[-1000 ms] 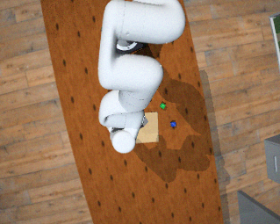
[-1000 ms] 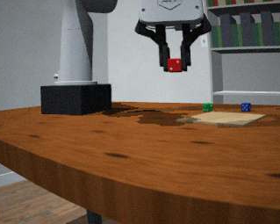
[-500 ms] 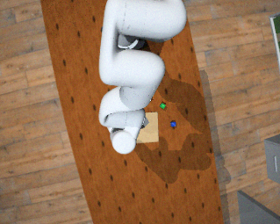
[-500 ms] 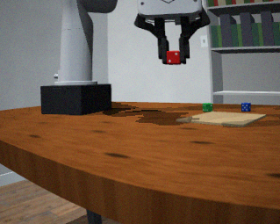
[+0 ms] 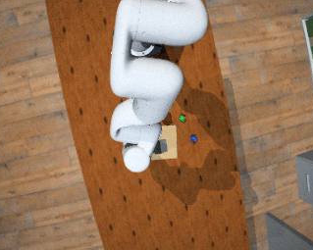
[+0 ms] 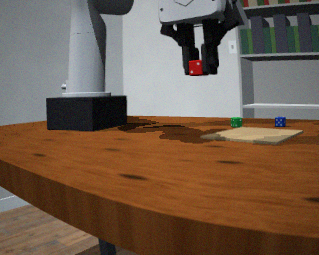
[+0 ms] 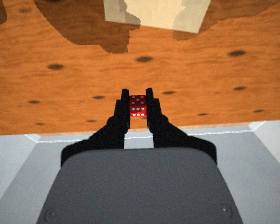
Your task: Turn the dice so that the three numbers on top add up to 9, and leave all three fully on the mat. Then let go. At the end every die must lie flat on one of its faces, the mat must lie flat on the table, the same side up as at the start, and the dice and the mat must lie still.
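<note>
My gripper (image 6: 195,69) is shut on a red die (image 6: 195,67) and holds it high above the table, near the table's edge in the wrist view (image 7: 138,106). The die's face toward the wrist camera shows six pips. The tan mat (image 6: 254,134) lies flat on the table, and part of it shows in the top view (image 5: 167,142) beside the arm. A green die (image 5: 182,118) and a blue die (image 5: 193,138) sit on the table just off the mat, also seen in the side view as green (image 6: 236,122) and blue (image 6: 280,121). The mat's far part shows at the top of the wrist view (image 7: 160,12).
The arm's dark base block (image 6: 86,112) stands on the table at the left. A bookshelf (image 6: 284,28) is behind the table. A grey cabinet (image 5: 310,176) stands on the floor at the right.
</note>
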Available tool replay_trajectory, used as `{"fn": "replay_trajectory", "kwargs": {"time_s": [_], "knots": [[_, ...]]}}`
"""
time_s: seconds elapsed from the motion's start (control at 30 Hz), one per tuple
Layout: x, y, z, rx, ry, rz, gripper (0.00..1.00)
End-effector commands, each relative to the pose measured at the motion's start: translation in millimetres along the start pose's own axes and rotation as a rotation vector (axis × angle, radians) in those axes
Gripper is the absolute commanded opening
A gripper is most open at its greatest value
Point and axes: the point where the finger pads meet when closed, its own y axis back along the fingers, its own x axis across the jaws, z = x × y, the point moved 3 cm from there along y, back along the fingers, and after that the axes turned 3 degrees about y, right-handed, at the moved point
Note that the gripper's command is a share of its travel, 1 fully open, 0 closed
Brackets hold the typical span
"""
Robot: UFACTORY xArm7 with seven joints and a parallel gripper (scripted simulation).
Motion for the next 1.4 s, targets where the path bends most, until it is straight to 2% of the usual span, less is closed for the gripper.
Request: {"fn": "replay_trajectory", "kwargs": {"time_s": [0.0,0.07,0.5,0.6,0.77,1.13,1.37], "knots": [[2.4,0.4,0.0,-0.017,-0.114,-0.003,0.15],[3.2,-0.6,0.1,-0.017,-0.223,-0.002,0.15],[6.1,-3.7,0.4,-0.018,-0.597,0.001,0.15],[6.1,-3.7,0.4,-0.018,-0.598,0.001,0.15],[7.4,-5.2,0.5,-0.018,-0.774,0.003,0.15],[7.1,-5.4,0.4,0.004,-0.787,0.010,0.15],[3.3,-4.9,3.7,0.121,-0.788,0.070,0.15]]}}
